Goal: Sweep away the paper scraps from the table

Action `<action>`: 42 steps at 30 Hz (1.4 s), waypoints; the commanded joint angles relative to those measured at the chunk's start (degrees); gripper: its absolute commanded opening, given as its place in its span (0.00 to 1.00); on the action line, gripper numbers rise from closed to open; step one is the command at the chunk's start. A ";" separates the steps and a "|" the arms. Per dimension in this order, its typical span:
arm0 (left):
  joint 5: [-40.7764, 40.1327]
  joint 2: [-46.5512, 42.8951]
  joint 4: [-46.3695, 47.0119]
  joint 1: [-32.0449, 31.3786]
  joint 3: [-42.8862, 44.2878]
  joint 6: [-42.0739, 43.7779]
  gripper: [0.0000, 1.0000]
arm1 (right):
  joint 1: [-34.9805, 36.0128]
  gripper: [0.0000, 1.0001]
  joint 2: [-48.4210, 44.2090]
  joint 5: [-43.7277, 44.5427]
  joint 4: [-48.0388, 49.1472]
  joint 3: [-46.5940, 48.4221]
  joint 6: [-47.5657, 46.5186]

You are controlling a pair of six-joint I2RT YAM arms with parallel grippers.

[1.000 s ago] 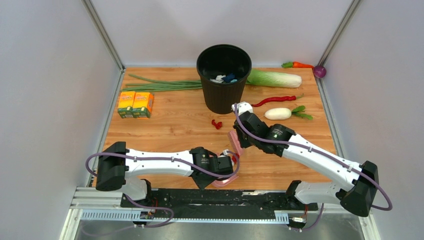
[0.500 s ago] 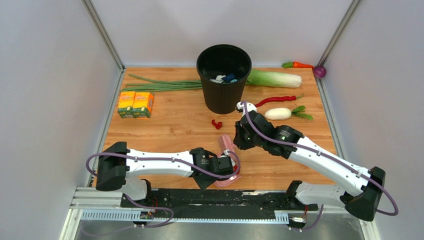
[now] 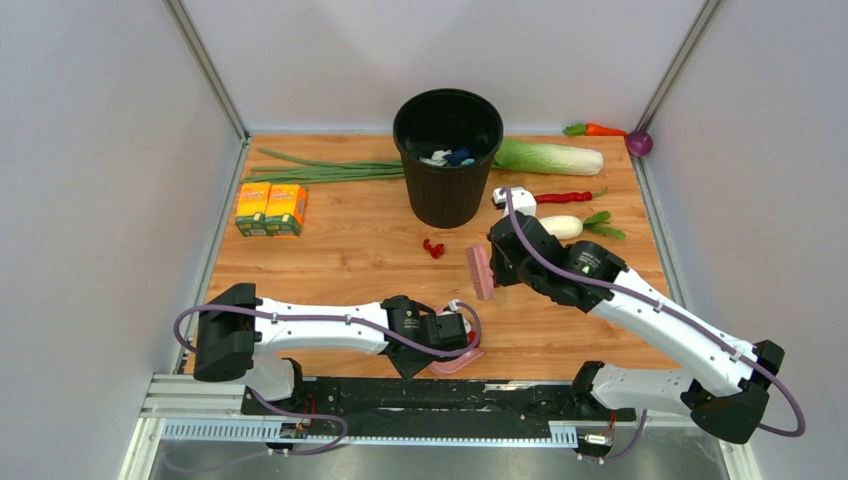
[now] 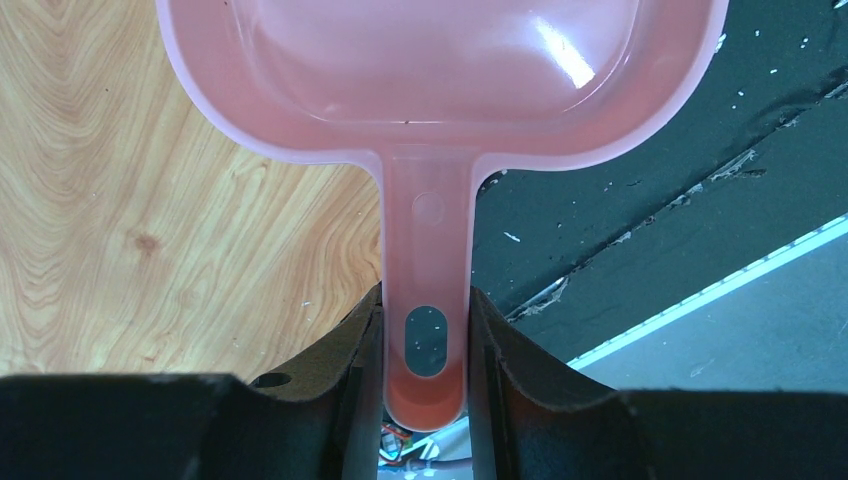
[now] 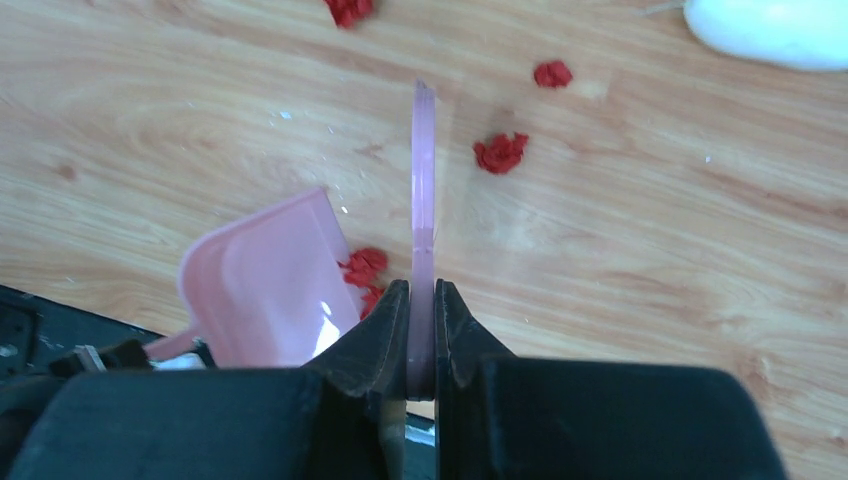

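Observation:
Red paper scraps (image 3: 433,247) lie on the wooden table (image 3: 340,250) in front of the bin. In the right wrist view two scraps (image 5: 500,152) (image 5: 552,73) lie right of the brush, one (image 5: 348,10) at the top edge, and a clump (image 5: 365,268) at the dustpan's mouth. My left gripper (image 3: 447,333) (image 4: 425,300) is shut on the handle of the pink dustpan (image 3: 457,360) (image 4: 440,80) (image 5: 265,285), at the table's front edge. My right gripper (image 3: 497,268) (image 5: 422,300) is shut on a pink brush (image 3: 481,272) (image 5: 424,180), held above the table right of the scraps.
A black bin (image 3: 447,150) holding white and blue scraps stands at the back centre. Green onions (image 3: 320,170), two orange cartons (image 3: 270,208), a cabbage (image 3: 550,157), a red chili (image 3: 560,197), a white radish (image 3: 560,228) (image 5: 770,30), a carrot (image 3: 600,129) and a purple onion (image 3: 640,143) lie around.
My right gripper swung the brush left towards the dustpan, then moved it right and farther from the dustpan. The left arm and dustpan have not moved.

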 commanded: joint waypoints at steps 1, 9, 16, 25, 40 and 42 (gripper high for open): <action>0.31 0.65 0.70 -0.33 0.63 0.39 0.00 | -0.10 0.00 0.75 -1.62 -2.68 -2.60 0.01; 0.23 2.49 0.70 -0.33 1.50 1.36 0.00 | 0.78 0.00 1.98 -7.59 -2.16 -5.24 -1.92; -0.04 3.02 0.43 -0.33 2.03 2.06 0.00 | 1.83 0.00 1.19 -16.99 1.97 -5.68 -2.01; -0.13 3.20 0.43 -0.33 2.12 2.58 0.00 | 2.01 0.00 -1.71 -24.91 4.96 -6.30 -0.17; -0.74 1.97 1.93 -0.33 0.71 1.53 0.00 | 1.92 0.00 -8.13 -11.84 0.85 -5.51 1.77; -0.74 1.62 2.19 -0.33 0.27 1.36 0.00 | 1.92 0.00 -7.95 -8.06 -1.35 -4.55 1.68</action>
